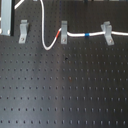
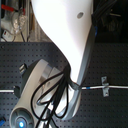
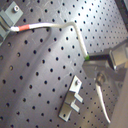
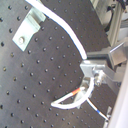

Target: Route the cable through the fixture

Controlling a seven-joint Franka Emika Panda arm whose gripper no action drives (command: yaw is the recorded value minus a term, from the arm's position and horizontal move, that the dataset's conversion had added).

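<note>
In the first exterior view, starting at the left, you have one grey fixture (image 1: 22,31) standing free of the cable (image 1: 75,35) on the black perforated desk (image 1: 65,90). Next, the white cable comes down from the top edge, dips into a loop, and rises to the middle fixture (image 1: 63,31), where its red band (image 1: 60,34) sits just beside the clip. From there it runs past its blue band (image 1: 87,35) to the right fixture (image 1: 107,32) and on off the edge. Of the arm, only part of the gripper shows here, at the top-left edge. The second exterior view gives you what that one lacks: the white arm (image 2: 70,40) fills the frame, leaning over the desk and trailing black hoses, with only one fixture (image 2: 104,85) and a stretch of cable visible at the second exterior view's right. The end effector (image 4: 95,75) shows clearly only in the wrist views, right against the cable near a clip; you cannot tell how far its jaws are parted or whether they hold the cable.
</note>
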